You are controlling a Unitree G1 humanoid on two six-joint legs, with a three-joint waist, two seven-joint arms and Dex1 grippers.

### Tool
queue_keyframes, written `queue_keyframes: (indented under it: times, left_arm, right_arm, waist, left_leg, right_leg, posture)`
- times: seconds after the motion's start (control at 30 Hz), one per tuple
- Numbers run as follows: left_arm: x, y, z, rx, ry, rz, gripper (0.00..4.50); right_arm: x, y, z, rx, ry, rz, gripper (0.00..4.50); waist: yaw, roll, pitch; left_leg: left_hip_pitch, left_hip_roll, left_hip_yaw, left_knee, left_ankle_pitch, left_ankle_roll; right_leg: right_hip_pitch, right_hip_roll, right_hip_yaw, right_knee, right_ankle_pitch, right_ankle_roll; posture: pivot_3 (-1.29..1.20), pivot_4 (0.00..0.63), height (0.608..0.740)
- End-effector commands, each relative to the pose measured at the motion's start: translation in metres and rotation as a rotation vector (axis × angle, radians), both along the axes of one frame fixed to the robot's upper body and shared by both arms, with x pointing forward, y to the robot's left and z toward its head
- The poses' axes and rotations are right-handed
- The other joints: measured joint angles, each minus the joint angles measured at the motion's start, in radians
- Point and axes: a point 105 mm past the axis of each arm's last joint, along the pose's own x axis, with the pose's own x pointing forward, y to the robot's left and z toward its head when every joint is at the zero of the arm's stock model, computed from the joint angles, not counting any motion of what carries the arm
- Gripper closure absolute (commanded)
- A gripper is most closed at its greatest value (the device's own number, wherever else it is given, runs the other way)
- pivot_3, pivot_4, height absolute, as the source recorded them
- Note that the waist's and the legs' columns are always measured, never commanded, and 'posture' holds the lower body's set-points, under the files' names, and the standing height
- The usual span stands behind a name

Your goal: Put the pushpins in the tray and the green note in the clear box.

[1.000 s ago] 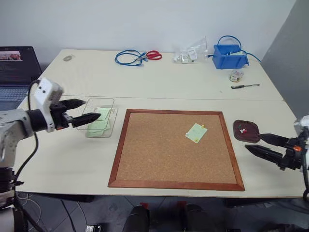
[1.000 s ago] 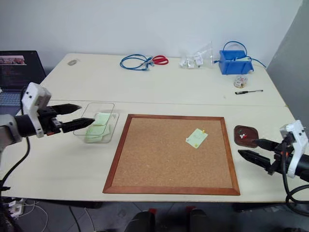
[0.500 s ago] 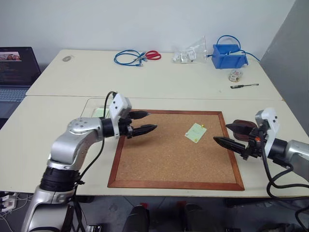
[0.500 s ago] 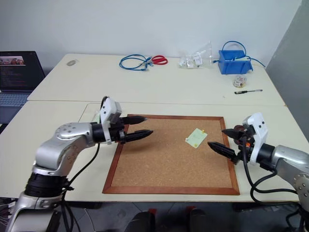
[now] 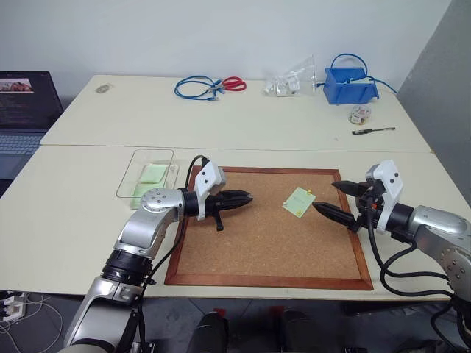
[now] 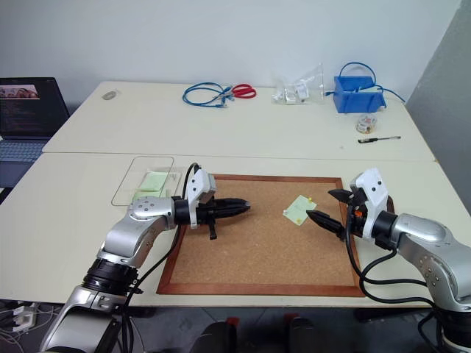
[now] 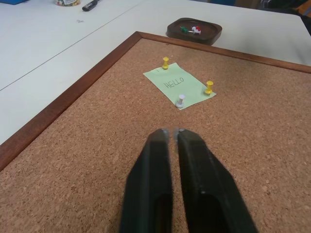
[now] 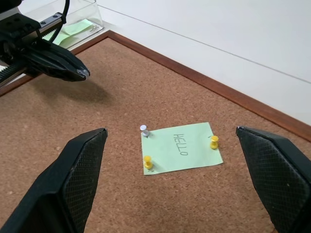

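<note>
- The left arm reaches in from the near left, elbow bent, its silver forearm angled inward.
- The left gripper [image 5: 246, 197] points to the robot's right, roughly level, its two black fingers [image 7: 150, 189] pressed together with nothing between them.
- The right arm comes in from the right side, its forearm pointing inward.
- The right gripper [image 5: 330, 201] faces the left one, well apart from it, fingers [image 8: 73, 170] spread wide and empty.

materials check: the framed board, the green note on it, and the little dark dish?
Large framed board: looks like cork, speckled grainy tan, matte; frame seems reddish-brown varnished wood. Pale-green square note: thin matte paper, handwritten "HELLO", pinned flat. Small dark reddish-brown dish: probably wood with a slight sheen, though moulded plastic can't be ruled out.
</note>
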Motion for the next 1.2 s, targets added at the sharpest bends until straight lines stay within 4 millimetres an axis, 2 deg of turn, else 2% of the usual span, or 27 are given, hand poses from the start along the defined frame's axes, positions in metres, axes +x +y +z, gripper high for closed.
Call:
queue_keyframes:
  times: [0.03, 0.13, 0.23, 0.37, 0.43, 0.57, 0.73, 0.77, 0.8, 0.87, 1.07, 1.2]
  left_arm:
    - [-0.001, -0.015, 0.003, -0.003, -0.042, -0.048, 4.46]
    - [0.0, -0.023, -0.004, 0.001, -0.035, -0.053, 4.46]
    - [-0.005, -0.032, -0.025, 0.067, 0.003, -0.075, 4.46]
    - [-0.013, -0.024, -0.069, 0.241, 0.058, -0.114, 4.46]
    - [-0.016, -0.019, -0.081, 0.289, 0.075, -0.127, 4.46]
    - [-0.017, -0.013, -0.088, 0.315, 0.096, -0.129, 4.46]
    - [-0.017, -0.01, -0.084, 0.3, 0.109, -0.122, 4.46]
    - [-0.016, -0.01, -0.083, 0.301, 0.106, -0.123, 4.5]
    - [-0.016, -0.009, -0.082, 0.302, 0.105, -0.124, 4.5]
    - [-0.016, -0.009, -0.079, 0.3, 0.103, -0.126, 4.5]
    - [-0.015, -0.01, -0.075, 0.297, 0.096, -0.133, 4.5]
    - [-0.015, -0.009, -0.074, 0.299, 0.095, -0.131, 4.5]
  right_arm:
    - [0.007, -0.001, 0.002, -0.005, -0.047, -0.008, 0.0]
    - [0.013, 0.0, 0.0, -0.007, -0.054, -0.012, 0.0]
    - [0.021, 0.002, -0.005, -0.014, -0.065, -0.018, 0.0]
    - [0.036, 0.003, -0.009, -0.011, -0.085, -0.056, 0.0]
    - [0.043, 0.003, -0.01, -0.004, -0.096, -0.073, 0.0]
    - [0.049, 0.003, -0.019, -0.002, -0.09, -0.091, 0.0]
    - [0.053, 0.006, -0.036, -0.01, -0.068, -0.089, 0.0]
    - [0.054, 0.006, -0.039, -0.01, -0.064, -0.088, 0.36]
    - [0.055, 0.007, -0.041, -0.01, -0.062, -0.088, 0.45]
    - [0.057, 0.008, -0.044, -0.01, -0.062, -0.088, 0.95]
    - [0.065, 0.016, -0.054, -0.006, -0.069, -0.082, 2.03]
    - [0.064, 0.023, -0.059, -0.012, -0.08, -0.056, 2.98]
  waist:
    - [0.0, 0.0, 0.0]
    - [0.0, 0.0, 0.0]
    - [-0.001, 0.0, 0.0]
    - [-0.002, 0.0, -0.001]
    - [-0.002, 0.003, -0.003]
    - [-0.003, 0.006, -0.008]
    - [-0.007, 0.008, -0.012]
    - [-0.009, 0.008, -0.012]
    - [-0.011, 0.008, -0.012]
    - [-0.016, 0.009, -0.012]
    - [-0.025, 0.009, -0.012]
    - [-0.026, 0.009, -0.012]
  left_leg:
    - [0.0, 0.0, 0.0, 0.0, 0.0, 0.0]
    - [0.0, 0.0, 0.0, 0.0, 0.0, 0.0]
    - [0.0, 0.0, 0.0, 0.0, 0.0, 0.0]
    - [0.001, 0.0, 0.001, 0.0, 0.0, 0.0]
    - [0.002, 0.0, 0.0, 0.0, 0.0, 0.0]
    - [0.002, -0.001, 0.001, 0.0, 0.0, 0.0]
    - [0.004, 0.0, 0.001, 0.0, 0.0, 0.0]
    - [0.004, 0.0, 0.001, 0.0, 0.0, 0.0]
    - [0.005, 0.0, 0.001, 0.0, 0.0, 0.0]
    - [0.005, 0.0, 0.001, 0.0, 0.0, 0.0]
    - [0.006, 0.0, 0.001, 0.0, 0.0, 0.0]
    - [0.006, 0.0, 0.001, 0.0, 0.0, 0.0]
  right_leg:
    - [0.0, 0.0, 0.0, 0.0, 0.0, 0.0]
    - [0.0, 0.0, 0.0, 0.0, 0.0, 0.0]
    - [0.0, 0.0, 0.0, 0.001, 0.0, 0.0]
    - [0.0, 0.0, 0.001, 0.001, 0.0, 0.0]
    - [0.0, 0.0, 0.001, 0.002, 0.0, 0.0]
    - [0.001, 0.0, 0.001, 0.002, 0.0, 0.0]
    - [0.001, 0.0, 0.001, 0.003, 0.0, 0.0]
    - [0.001, 0.0, 0.001, 0.004, 0.0, 0.0]
    - [0.001, 0.0, 0.001, 0.004, 0.0, 0.0]
    - [0.001, 0.0, 0.001, 0.005, 0.0, -0.001]
    - [0.001, 0.0, 0.001, 0.006, 0.0, -0.001]
    - [0.001, 0.0, 0.001, 0.006, 0.0, -0.001]
  posture:
    - [0.0, 0.15, 0.74]
    - [0.0, 0.15, 0.74]
    - [0.0, 0.15, 0.74]
    - [0.0, 0.15, 0.74]
    - [0.0, 0.15, 0.74]
    - [0.0, 0.15, 0.74]
    - [0.0, 0.15, 0.74]
    - [0.0, 0.15, 0.74]
    - [0.0, 0.15, 0.74]
    - [0.0, 0.15, 0.74]
    - [0.0, 0.15, 0.74]
    - [0.0, 0.15, 0.74]
